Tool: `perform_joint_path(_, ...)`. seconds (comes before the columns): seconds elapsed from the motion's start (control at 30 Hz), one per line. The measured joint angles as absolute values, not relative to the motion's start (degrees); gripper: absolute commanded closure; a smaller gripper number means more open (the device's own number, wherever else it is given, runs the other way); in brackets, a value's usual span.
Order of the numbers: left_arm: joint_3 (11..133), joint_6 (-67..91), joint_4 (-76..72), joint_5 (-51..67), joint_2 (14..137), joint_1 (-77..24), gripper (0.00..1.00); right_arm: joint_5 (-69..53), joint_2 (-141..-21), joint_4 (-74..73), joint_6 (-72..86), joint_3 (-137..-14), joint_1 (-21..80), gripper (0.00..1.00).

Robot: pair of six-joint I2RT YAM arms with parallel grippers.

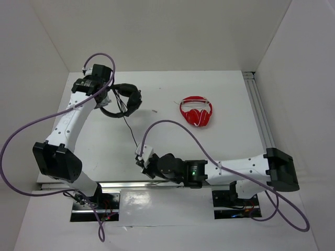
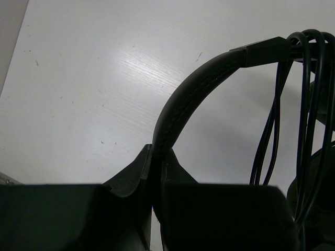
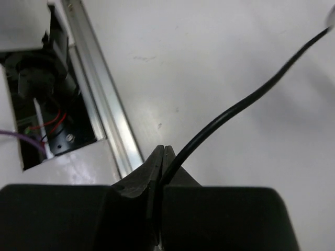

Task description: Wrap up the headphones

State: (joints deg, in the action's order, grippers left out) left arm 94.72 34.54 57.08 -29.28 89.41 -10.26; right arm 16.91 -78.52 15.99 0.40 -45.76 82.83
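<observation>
White walls boxed in the white counter [image 1: 172, 141]. The black headphones [image 1: 129, 99] were held up over its far left, and the red headphones [image 1: 196, 111] lay well apart to the right with no claw near them. The left claw [image 2: 156, 164] was clenched on the padded headband [image 2: 183, 99], holding the set in place. Several strands of the thin black cable [image 2: 272, 130] hung over the headband just beside that grip, so some turns looked already made. I could not count them, since the strands overlapped at the edge of the left wrist view. The rest of the cable ran loose above the counter toward the near edge. There the right claw [image 3: 162, 157] was pinched shut on it, close to the aluminium rail [image 3: 99, 89]. By my reading the wrap was partway done. A long free run between headband and right claw remained to be wound on, and the end would then need tucking in.
</observation>
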Motion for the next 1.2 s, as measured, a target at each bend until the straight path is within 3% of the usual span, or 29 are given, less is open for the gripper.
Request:
perform_joint_path(0.3,90.8,31.6,56.6,-26.3,92.8,-12.6,1.00,23.4,-74.4,-2.3,-8.1,-65.8,78.8,1.00)
perform_joint_path(0.63,78.7,24.1,54.0,-26.7,88.0,-32.2,1.00,24.7,-75.0,-16.1,-16.4,-76.6,68.9,1.00)
perform_joint_path(0.9,73.0,25.7,57.3,-27.6,73.7,-42.1,1.00,24.6,-75.5,-19.6,-19.6,-78.7,58.9,1.00)
perform_joint_path(1.07,73.3,26.0,58.6,-25.7,62.4,-47.1,1.00,23.1,-75.5,-18.5,-20.1,-77.0,54.0,1.00)
perform_joint_path(1.2,76.1,26.4,58.7,-23.4,60.1,-53.3,1.00,18.7,-77.2,-18.7,-20.2,-77.3,50.1,1.00)
